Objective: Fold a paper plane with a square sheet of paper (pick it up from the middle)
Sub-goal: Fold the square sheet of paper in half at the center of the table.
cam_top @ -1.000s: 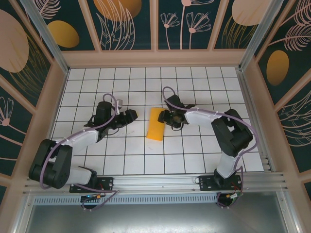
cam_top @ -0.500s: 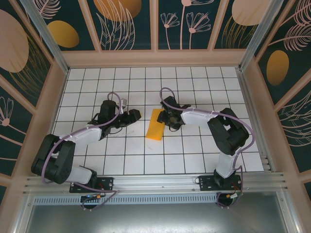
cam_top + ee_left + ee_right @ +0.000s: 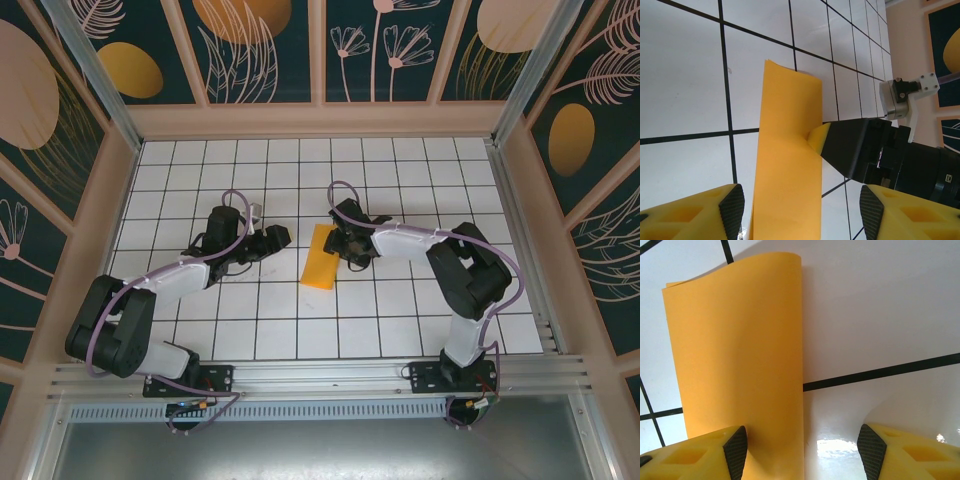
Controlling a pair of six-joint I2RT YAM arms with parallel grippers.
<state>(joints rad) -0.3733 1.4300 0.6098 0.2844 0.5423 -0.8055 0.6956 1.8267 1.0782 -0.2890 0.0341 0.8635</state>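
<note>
Top external view: on a white worktop (image 3: 400, 320) ruled in black grid lines, the square sheet of paper (image 3: 320, 258) lies doubled into a narrow orange-yellow strip near the centre, its long side running near to far. The right pincer (image 3: 336, 245) sits low at the strip's far right edge, jaws apart, one yellow fingertip (image 3: 819, 141) touching the paper in the left wrist view. The left pincer (image 3: 283, 238) hangs just left of the strip, jaws apart, gripping nothing. Pale wooden framing (image 3: 310, 120) and dark leaf-pattern panels (image 3: 260, 50) with orange ovals wall in three sides; an aluminium rail (image 3: 330, 375) runs along the near edge.
</note>
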